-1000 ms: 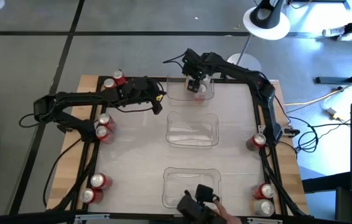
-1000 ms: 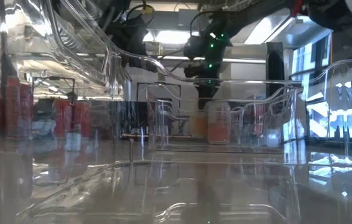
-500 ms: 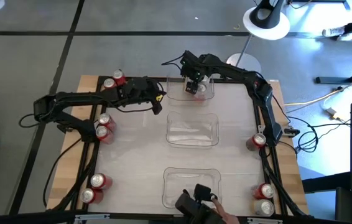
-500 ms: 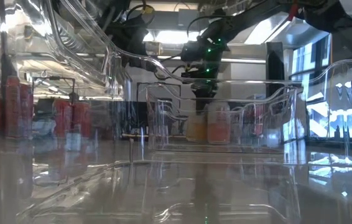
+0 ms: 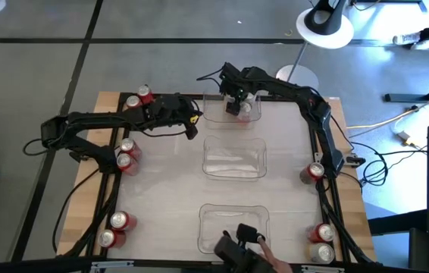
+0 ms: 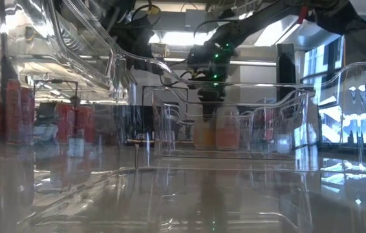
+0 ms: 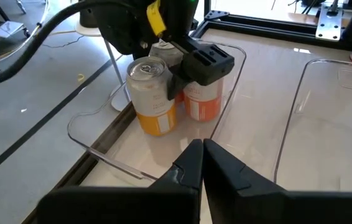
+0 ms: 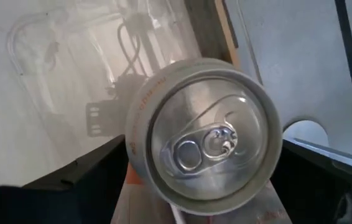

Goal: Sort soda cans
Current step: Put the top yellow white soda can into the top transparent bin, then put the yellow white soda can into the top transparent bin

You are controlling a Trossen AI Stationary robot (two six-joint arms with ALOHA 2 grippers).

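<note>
Three orange and white soda cans (image 7: 154,96) are standing together in the far clear tray (image 5: 233,110), at the back edge of the tabletop (image 5: 161,189). The right end effector (image 5: 237,100) is reaching down over them. Its fingers are sitting on both sides of one can (image 8: 204,137), but I cannot tell if they are squeezing it or letting it go.

The sorting looks like it is only starting. Only these three cans are showing in a tray. The middle tray (image 5: 234,158) and the near tray (image 5: 233,227) look like they have no cans in them. Red cans (image 5: 126,155) are waiting along the left edge of the tabletop, and more cans (image 5: 320,241) are waiting along the right edge. All of those probably have to be put away.

The right arm is stretching from the right side across to the far tray and bending down at the wrist. The left end effector (image 5: 192,121) is resting near the far tray with its fingers pressed together, holding nothing.
</note>
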